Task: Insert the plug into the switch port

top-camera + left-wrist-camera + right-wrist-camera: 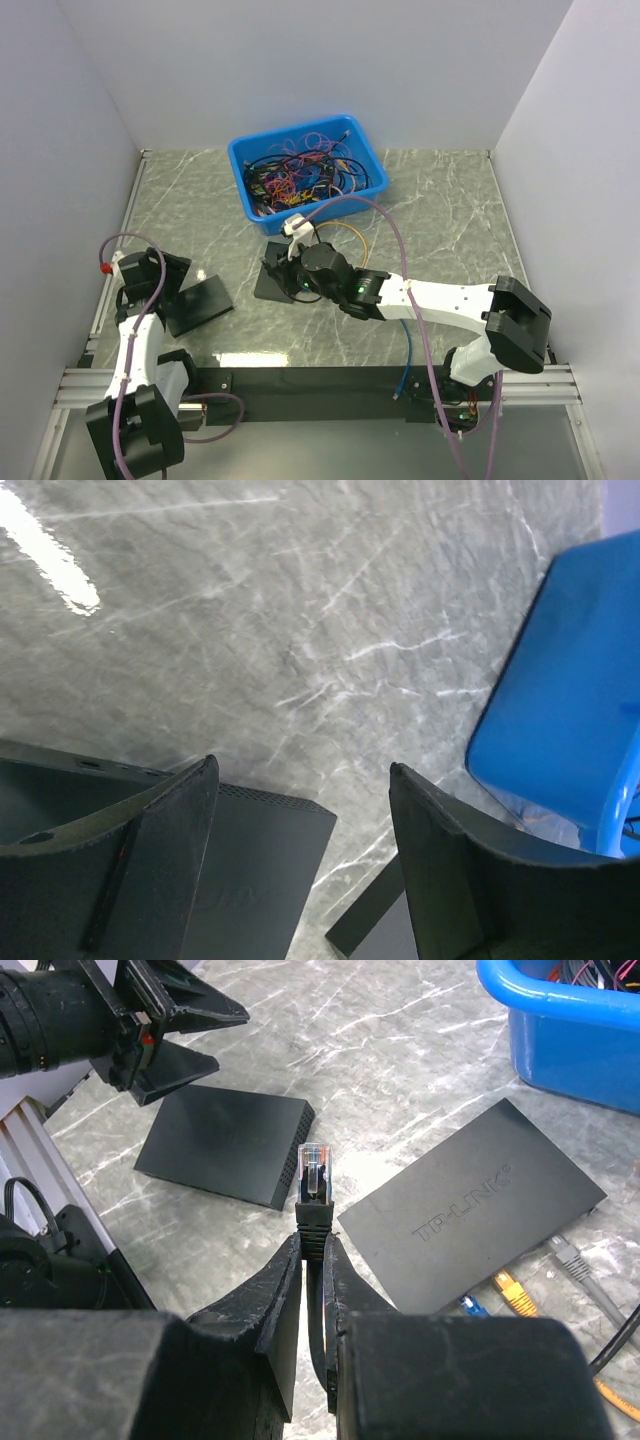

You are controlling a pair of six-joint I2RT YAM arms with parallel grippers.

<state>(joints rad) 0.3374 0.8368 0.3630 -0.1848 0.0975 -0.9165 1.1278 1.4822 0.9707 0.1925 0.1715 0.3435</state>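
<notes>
Squeezed shut on the black plug (314,1210) with the right gripper (312,1252), with the clear tip poking out just past the jaws. Just beyond that tip and a bit to the left, a plain black box (225,1142) lying flat on the grey table (400,1050). To the right of the jaws, the switch (470,1215) with dark letters on top, also lying flat and not touching the plug. At its near edge, some coloured cable ends (508,1290): blue, orange and grey. Farther off to the right, past the switch, a blue bin (560,1040). Far off to the left, the left gripper (300,770), with jaws wide apart, nothing between them, and the plain black box down below them.
</notes>
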